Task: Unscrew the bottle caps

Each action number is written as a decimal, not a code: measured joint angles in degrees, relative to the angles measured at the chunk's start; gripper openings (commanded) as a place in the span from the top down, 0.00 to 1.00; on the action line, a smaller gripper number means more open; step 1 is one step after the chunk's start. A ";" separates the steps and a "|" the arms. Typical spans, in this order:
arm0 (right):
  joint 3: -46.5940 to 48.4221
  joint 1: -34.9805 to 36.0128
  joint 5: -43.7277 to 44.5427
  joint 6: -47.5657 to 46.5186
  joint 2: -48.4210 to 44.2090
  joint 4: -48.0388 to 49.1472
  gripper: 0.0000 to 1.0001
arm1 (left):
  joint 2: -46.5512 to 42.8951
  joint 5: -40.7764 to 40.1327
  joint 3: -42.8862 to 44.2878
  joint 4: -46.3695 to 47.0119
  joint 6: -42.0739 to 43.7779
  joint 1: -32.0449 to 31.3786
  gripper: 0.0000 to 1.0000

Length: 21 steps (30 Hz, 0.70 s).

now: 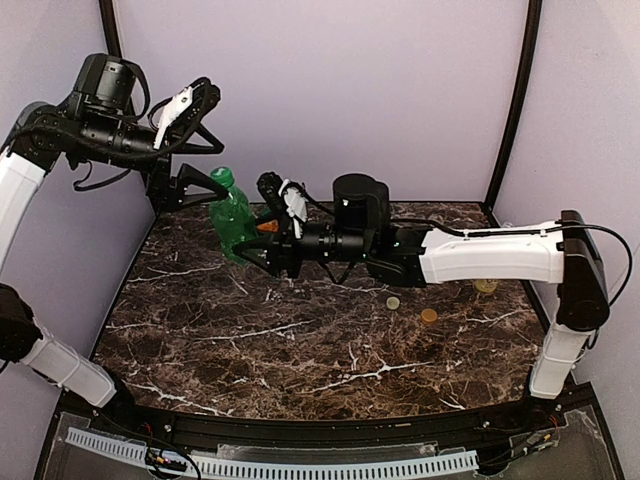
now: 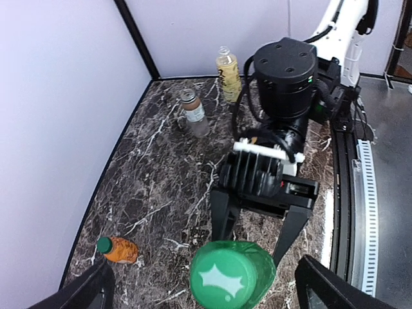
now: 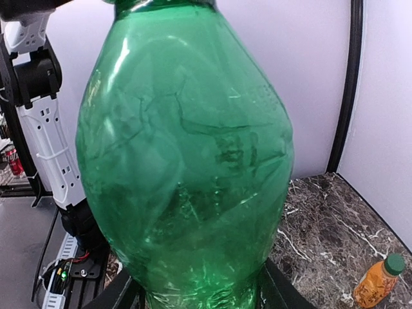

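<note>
Green bottle (image 1: 232,215): held tilted in the air above the left part of the marble worktop (image 1: 300,350), its green cap (image 2: 224,277) on. Right gripper (image 2: 252,239): fingers closed on the bottle's lower body, one on each side. Left gripper (image 1: 195,188): above the cap, fingers (image 2: 90,290) spread wide either side of it, not touching. Orange bottle (image 2: 118,249): standing upright on the worktop behind the green bottle, capped. Brown-labelled bottle (image 2: 193,114) and pale yellow bottle (image 2: 228,69): standing well apart from these. Loose caps (image 1: 429,315): two, on the worktop near the right arm.
</note>
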 measured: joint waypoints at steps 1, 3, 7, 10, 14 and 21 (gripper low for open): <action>-0.37 0.00 0.83 1.20 -0.15 0.96 0.68 | -1.29 -1.64 -2.21 2.69 -1.73 0.00 0.01; -0.98 0.00 2.40 3.54 -0.42 3.34 0.70 | -4.44 -4.04 -7.37 7.65 -4.55 0.02 0.01; -1.73 0.00 4.72 8.15 -0.59 9.31 0.72 | -14.99 -6.40 -24.30 22.21 -10.47 0.02 0.01; -1.75 0.00 6.01 10.71 -0.59 12.66 0.73 | -24.35 -5.88 -38.75 34.80 -15.54 0.02 0.02; -1.77 0.31 6.80 12.04 -0.59 16.09 0.73 | -29.55 -4.26 -48.94 46.38 -21.77 0.02 0.06; -1.70 2.19 6.64 12.13 -0.57 18.32 0.73 | -27.78 -0.72 -55.43 60.24 -29.94 0.02 0.17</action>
